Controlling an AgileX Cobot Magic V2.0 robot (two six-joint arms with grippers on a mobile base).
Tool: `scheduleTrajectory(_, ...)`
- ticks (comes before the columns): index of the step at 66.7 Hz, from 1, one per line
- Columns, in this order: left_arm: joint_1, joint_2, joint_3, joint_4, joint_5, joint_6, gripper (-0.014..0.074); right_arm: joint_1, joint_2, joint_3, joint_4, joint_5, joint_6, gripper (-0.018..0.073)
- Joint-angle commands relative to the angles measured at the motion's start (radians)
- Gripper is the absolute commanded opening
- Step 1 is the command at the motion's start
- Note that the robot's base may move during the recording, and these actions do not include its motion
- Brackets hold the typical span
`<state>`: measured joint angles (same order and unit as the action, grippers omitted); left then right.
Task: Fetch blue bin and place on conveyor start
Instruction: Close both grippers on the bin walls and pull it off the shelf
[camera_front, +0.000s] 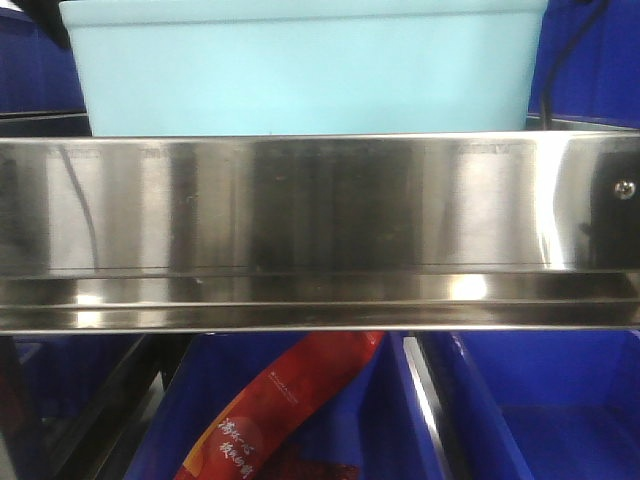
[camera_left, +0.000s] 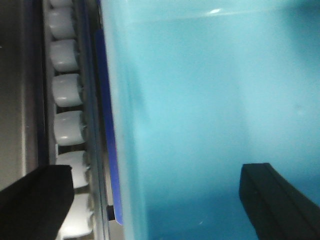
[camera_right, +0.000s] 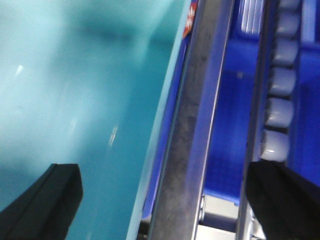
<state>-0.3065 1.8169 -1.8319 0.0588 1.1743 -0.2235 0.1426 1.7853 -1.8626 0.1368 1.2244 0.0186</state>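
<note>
Blue bin (camera_front: 300, 70) sat behind the stainless steel shelf rail (camera_front: 320, 230). Left gripper (camera_left: 155, 205) and right gripper (camera_right: 165, 202) were both spread wide, each straddling a bin wall, not pinching.

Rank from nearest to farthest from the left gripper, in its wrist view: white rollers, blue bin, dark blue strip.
1. Blue bin, wall between the jaws.
2. Dark blue strip, just left.
3. White rollers, farthest left.

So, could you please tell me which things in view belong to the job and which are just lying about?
Job: blue bin; left gripper and right gripper, each open astride a bin wall.
Lying about: steel shelf rail; dark blue bins; red packet; white rollers.
</note>
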Motion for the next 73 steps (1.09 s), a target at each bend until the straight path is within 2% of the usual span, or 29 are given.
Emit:
scheduleTrajectory(1, 0.005, 0.016, -0.006, -0.004, -0.014, -0.006, 0.0569, 0.006, 0.026, -0.008, 0.001, -0.003, -0.002, 0.0568)
scheduleTrajectory(11, 0.005, 0.028, -0.006, -0.008, -0.014, -0.006, 0.0559, 0.030, 0.078, -0.008, 0.001, -0.003, -0.002, 0.0538)
scheduleTrajectory(16, 0.005, 0.028, -0.006, -0.008, -0.014, -0.006, 0.0506, 0.039, 0.097, -0.008, 0.001, -0.007, -0.002, 0.0449)
scheduleTrajectory(19, 0.005, 0.028, -0.006, -0.008, -0.014, -0.006, 0.0456, 0.041, 0.101, -0.008, 0.001, -0.007, -0.002, 0.0351)
scheduleTrajectory(24, 0.005, 0.028, -0.006, -0.008, -0.012, -0.006, 0.0307, 0.041, 0.106, -0.008, 0.001, -0.007, -0.002, 0.0186)
scheduleTrajectory(29, 0.005, 0.028, -0.006, -0.008, -0.012, -0.006, 0.0117, 0.041, 0.106, -0.008, -0.001, -0.009, -0.002, -0.0034)
scheduleTrajectory(30, 0.005, 0.028, -0.006, -0.006, -0.012, -0.006, 0.0056, 0.041, 0.106, -0.008, -0.003, -0.009, -0.002, -0.0072)
scheduleTrajectory(33, 0.005, 0.028, -0.006, -0.004, -0.011, -0.006, -0.0044, 0.041, 0.104, -0.008, -0.013, -0.009, -0.002, -0.0171)
scheduleTrajectory(35, 0.005, 0.028, -0.006, -0.002, -0.011, -0.006, -0.0109, 0.041, 0.104, -0.008, -0.021, -0.011, -0.002, -0.0162)
scheduleTrajectory(54, 0.005, 0.028, -0.012, 0.000, 0.002, -0.006, -0.0111, 0.041, 0.091, -0.008, -0.034, -0.011, -0.002, -0.0151)
scheduleTrajectory(62, 0.005, 0.017, -0.044, 0.000, 0.047, -0.006, -0.0111, 0.041, 0.055, -0.010, -0.034, -0.008, -0.002, -0.0151)
scheduleTrajectory(73, 0.000, -0.033, -0.112, -0.002, 0.047, -0.006, -0.0111, 0.041, -0.025, -0.010, -0.036, -0.004, -0.002, -0.0151)
